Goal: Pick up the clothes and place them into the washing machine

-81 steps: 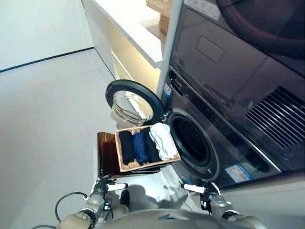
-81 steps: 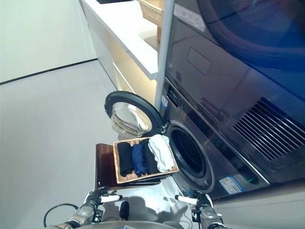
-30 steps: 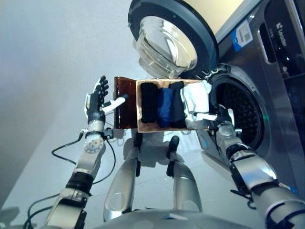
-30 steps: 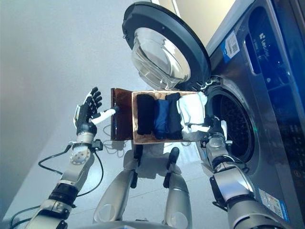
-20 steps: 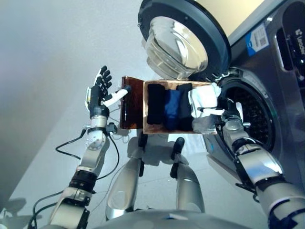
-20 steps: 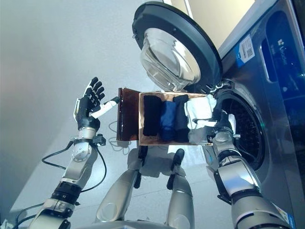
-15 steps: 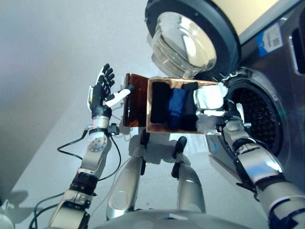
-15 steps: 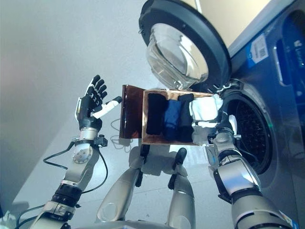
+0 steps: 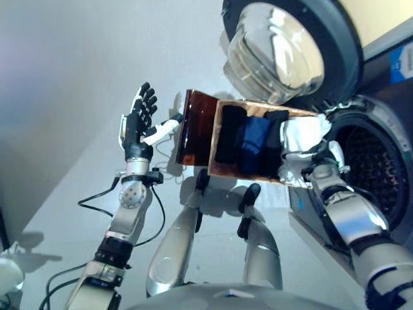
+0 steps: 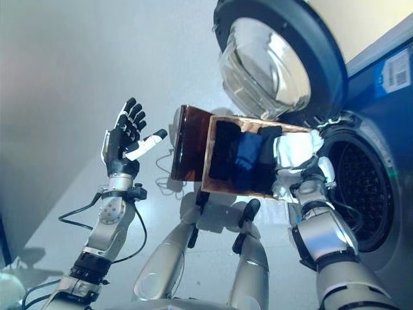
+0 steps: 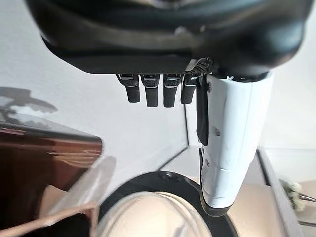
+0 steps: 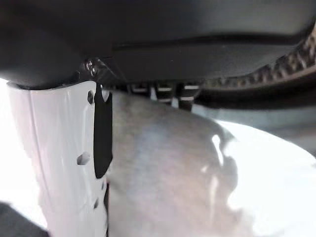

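A shallow wicker basket (image 9: 212, 141) rests on a dark brown box (image 9: 193, 129) beside the washing machine's open drum (image 9: 381, 177). It holds folded black clothes (image 9: 229, 132), a blue garment (image 9: 256, 135) and a white garment (image 9: 302, 132) at the end nearest the drum. My right hand (image 9: 321, 168) is at the white garment with its white thumb straight. In the right wrist view its straight fingers (image 12: 158, 91) lie against the white cloth (image 12: 168, 168). My left hand (image 9: 137, 126) is raised left of the box, open and empty, fingers spread (image 11: 153, 91).
The machine's round glass door (image 9: 277, 48) stands open above the basket and also shows in the left wrist view (image 11: 148, 212). Pale floor (image 9: 58, 77) stretches away to the left of the box.
The camera has tilted down and moved closer. Both hands moved out from by my body: the left is now held up beside the box, the right has reached the white garment.
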Robot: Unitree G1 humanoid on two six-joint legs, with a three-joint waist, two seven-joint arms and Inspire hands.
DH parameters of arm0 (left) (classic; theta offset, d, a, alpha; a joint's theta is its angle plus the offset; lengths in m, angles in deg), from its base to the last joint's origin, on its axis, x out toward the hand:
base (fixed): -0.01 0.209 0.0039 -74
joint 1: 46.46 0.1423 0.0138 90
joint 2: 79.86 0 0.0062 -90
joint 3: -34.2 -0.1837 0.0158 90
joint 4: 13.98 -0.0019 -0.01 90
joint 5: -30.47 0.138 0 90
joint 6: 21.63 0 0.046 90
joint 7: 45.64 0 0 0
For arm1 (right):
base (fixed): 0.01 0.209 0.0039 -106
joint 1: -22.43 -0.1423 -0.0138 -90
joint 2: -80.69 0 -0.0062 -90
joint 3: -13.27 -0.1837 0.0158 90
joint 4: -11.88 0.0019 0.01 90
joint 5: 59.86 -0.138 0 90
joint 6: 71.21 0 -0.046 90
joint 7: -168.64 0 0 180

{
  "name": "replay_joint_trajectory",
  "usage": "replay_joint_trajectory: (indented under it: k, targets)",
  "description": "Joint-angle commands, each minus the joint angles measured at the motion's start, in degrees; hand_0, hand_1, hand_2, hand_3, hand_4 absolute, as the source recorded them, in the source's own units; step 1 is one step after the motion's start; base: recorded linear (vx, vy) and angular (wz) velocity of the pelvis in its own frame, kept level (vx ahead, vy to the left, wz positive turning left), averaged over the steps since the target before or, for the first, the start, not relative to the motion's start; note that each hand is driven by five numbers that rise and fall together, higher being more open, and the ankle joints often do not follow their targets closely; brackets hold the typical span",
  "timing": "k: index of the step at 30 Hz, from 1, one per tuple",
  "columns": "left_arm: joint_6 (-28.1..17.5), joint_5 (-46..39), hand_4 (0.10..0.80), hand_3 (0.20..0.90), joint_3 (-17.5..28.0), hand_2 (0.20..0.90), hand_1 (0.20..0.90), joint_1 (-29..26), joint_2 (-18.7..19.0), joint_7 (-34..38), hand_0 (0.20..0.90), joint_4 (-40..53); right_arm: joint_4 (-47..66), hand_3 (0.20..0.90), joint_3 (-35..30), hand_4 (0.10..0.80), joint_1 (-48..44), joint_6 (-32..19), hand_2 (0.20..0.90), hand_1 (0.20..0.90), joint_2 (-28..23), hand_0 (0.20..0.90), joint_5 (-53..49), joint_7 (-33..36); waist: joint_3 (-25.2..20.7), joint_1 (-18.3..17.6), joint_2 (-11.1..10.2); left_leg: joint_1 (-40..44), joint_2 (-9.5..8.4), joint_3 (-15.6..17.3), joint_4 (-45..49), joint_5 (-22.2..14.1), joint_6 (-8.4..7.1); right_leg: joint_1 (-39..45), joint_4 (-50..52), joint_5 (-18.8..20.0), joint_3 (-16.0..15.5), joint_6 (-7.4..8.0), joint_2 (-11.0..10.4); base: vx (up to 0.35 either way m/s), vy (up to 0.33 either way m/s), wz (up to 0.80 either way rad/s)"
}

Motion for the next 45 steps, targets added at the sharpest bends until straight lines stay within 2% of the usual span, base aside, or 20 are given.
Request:
replay_joint_trajectory:
  k: [1,11,15,20,25,27,31,35,38,40,42,45]
  targets:
    - [-6.0,1.7,0.8,0.9,1.7,0.9,0.9,0.8,0.9,1.1,0.9,11.6,-0.1,0.2,4.0,0.3,-2.8,1.3,0.2,0.2,-3.6,0.2,3.5,0.4,0.5,0.5,2.9,-2.9,-2.73,1.5,4.3,-3.6,-2.84,4.6,1.3,-2.0,1.5,-1.17,-1.0,-0.001,0.066,0.12]
    - [-6.2,0.7,0.8,0.9,2.1,0.9,0.9,2.0,1.1,1.5,0.9,11.1,0.8,0.2,2.6,0.3,-0.1,1.6,0.2,0.2,-3.7,0.2,3.9,0.8,0.0,-0.1,3.8,-0.4,-2.54,1.7,3.1,-3.0,-2.81,6.6,0.6,-1.8,1.9,-0.98,-1.5,0.004,0.006,0.01]
    - [-6.1,0.2,0.8,0.9,2.0,0.9,0.9,2.5,1.0,1.2,0.9,10.5,1.3,0.2,2.0,0.3,1.3,1.3,0.2,0.2,-3.8,0.2,3.5,0.9,-0.3,-0.6,3.5,1.3,-2.28,2.0,2.3,-2.9,-2.74,8.2,-0.4,-1.5,2.3,-0.89,-1.4,0.005,0.0,-0.04]
    - [-6.0,-1.0,0.8,0.9,1.9,0.9,0.9,2.9,1.1,0.0,0.9,10.0,4.4,0.2,-1.7,0.3,4.3,-1.2,0.2,0.2,-3.7,0.2,-1.5,0.4,-1.2,-2.0,2.6,4.1,-1.89,2.7,1.3,-3.1,-2.59,10.9,-2.3,-0.7,3.0,-0.69,-1.2,0.007,0.003,-0.12]
    - [-6.5,-1.6,0.8,0.9,3.3,0.9,0.9,2.5,1.6,-0.1,0.9,8.0,12.6,0.2,-8.4,0.3,9.3,-7.2,0.2,0.2,-0.7,0.2,-14.9,-0.3,-1.7,-4.6,1.2,7.0,-0.85,4.0,-0.4,-3.0,-2.52,13.3,-5.3,0.7,4.4,-0.42,-0.6,-0.018,-0.013,-0.11]
    - [-6.9,-1.8,0.8,0.9,3.8,0.9,0.9,2.6,1.5,0.1,0.9,7.4,18.0,0.2,-11.6,0.3,12.3,-10.6,0.2,0.2,2.1,0.2,-21.7,-1.3,-1.9,-5.4,0.8,7.9,-0.45,4.5,-1.3,-2.8,-2.48,13.9,-6.5,1.3,4.9,-0.31,-0.4,-0.014,-0.001,-0.3]
    - [-8.2,-2.2,0.8,0.9,4.3,0.9,0.9,2.5,0.8,0.1,0.9,5.8,26.4,0.2,-18.1,0.3,18.7,-16.9,0.2,0.2,10.7,0.2,-38.0,-5.6,-2.6,-6.9,0.6,9.4,0.11,5.6,-3.5,-2.0,-2.62,14.8,-9.8,3.2,5.9,0.11,0.0,0.0,-0.007,-0.31]
    - [-9.4,-3.2,0.8,0.9,3.9,0.9,0.9,3.1,-0.7,0.7,0.9,4.9,34.3,0.2,-24.4,0.3,22.3,-23.2,0.2,0.2,20.4,0.2,-55.2,-10.8,-4.4,-7.5,1.0,11.2,0.6,6.7,-8.3,0.1,-2.92,15.5,-14.8,6.1,6.6,0.78,0.4,0.013,0.005,-0.29]
    - [-10.1,-4.4,0.8,0.9,3.1,0.9,0.9,2.9,-1.7,0.9,0.9,4.3,36.4,0.2,-26.2,0.3,23.1,-25.9,0.2,0.2,24.0,0.2,-61.4,-12.4,-4.9,-7.6,1.7,11.2,0.9,6.8,-8.6,0.6,-3.27,15.2,-15.1,5.8,6.5,0.7,0.4,-0.015,-0.001,-0.18]
    - [-10.4,-4.8,0.8,0.9,2.8,0.9,0.9,2.3,-1.9,1.7,0.9,3.9,38.7,0.2,-26.5,0.3,22.4,-28.0,0.2,0.2,25.0,0.2,-64.0,-12.8,-4.0,-8.0,2.2,9.4,0.94,6.9,-4.1,-0.9,-2.86,13.3,-11.8,4.3,6.9,-0.06,0.5,-0.078,-0.006,-0.05]
    - [-10.7,-4.7,0.8,0.9,2.7,0.9,0.9,1.1,-2.1,2.9,0.9,3.9,41.9,0.2,-26.8,0.3,21.7,-30.0,0.2,0.2,26.5,0.2,-66.3,-13.5,-1.5,-8.6,2.9,5.3,0.71,7.2,4.1,-4.4,-1.88,9.2,-3.9,1.0,7.6,-1.29,1.0,-0.158,0.01,0.0]
    - [-10.8,-4.3,0.8,0.9,2.4,0.9,0.9,0.3,-2.3,3.7,0.9,3.1,45.2,0.2,-25.9,0.3,21.5,-32.5,0.2,0.2,28.5,0.2,-69.1,-14.7,-0.2,-9.7,3.4,-0.7,0.6,7.1,15.9,-9.4,-1.02,2.8,8.1,-3.7,8.6,-2.56,1.8,-0.107,-0.008,0.0]
